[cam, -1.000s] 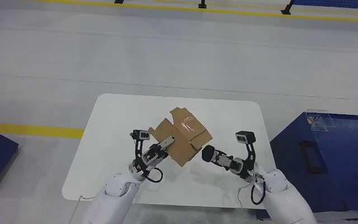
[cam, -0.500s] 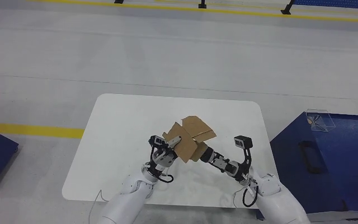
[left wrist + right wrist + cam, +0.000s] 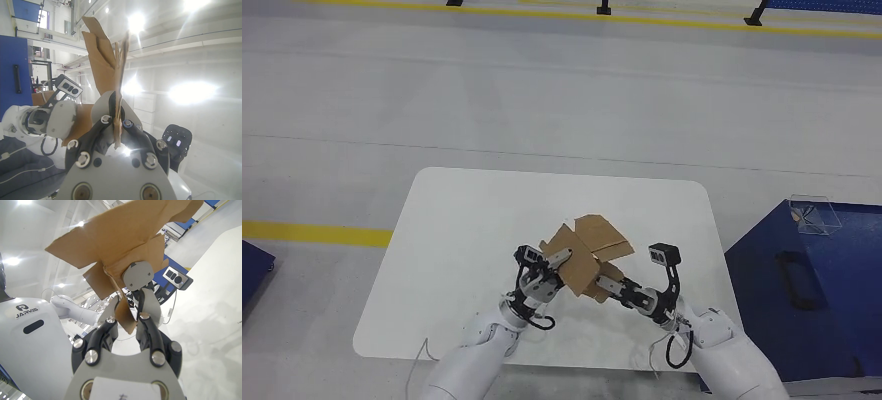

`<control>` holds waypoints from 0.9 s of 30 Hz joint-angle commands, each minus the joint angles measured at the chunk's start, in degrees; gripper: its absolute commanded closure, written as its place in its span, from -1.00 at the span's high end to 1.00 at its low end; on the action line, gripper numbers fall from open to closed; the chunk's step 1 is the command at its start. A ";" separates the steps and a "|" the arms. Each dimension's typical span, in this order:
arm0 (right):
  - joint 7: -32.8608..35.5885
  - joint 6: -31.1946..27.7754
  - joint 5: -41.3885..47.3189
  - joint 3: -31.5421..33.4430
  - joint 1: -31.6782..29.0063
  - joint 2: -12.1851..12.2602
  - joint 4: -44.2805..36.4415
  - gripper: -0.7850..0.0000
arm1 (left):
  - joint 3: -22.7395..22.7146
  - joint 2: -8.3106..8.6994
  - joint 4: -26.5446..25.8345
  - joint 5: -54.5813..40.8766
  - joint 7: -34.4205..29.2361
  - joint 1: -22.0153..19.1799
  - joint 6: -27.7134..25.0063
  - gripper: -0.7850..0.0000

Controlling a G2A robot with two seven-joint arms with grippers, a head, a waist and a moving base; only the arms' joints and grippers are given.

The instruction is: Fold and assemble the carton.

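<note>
Over the white bench (image 3: pixel 442 260), the brown carton (image 3: pixel 590 240) was up in the air near the middle, with its flaps sticking out. My left claw (image 3: pixel 116 106) was pinched tight on one thin edge of it. My right claw (image 3: pixel 127 298) was closing on a flap on the other side.

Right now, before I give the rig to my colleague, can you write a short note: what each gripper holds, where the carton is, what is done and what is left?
Left gripper: shut on the carton, clamping stacked panel edges.
Right gripper: closing on a flap at the carton's near side.
Carton: held by the left arm over the middle of the white table, apparently lifted off it.
Done: carton picked up and partly opened, flaps splayed out.
Left: square the body into a box, then fold the flaps shut.
</note>
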 commanded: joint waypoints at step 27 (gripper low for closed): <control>7.03 10.26 -20.79 5.45 -7.60 3.38 -18.43 -1.00 | -17.56 5.75 -11.56 24.19 5.72 1.05 -2.14 1.00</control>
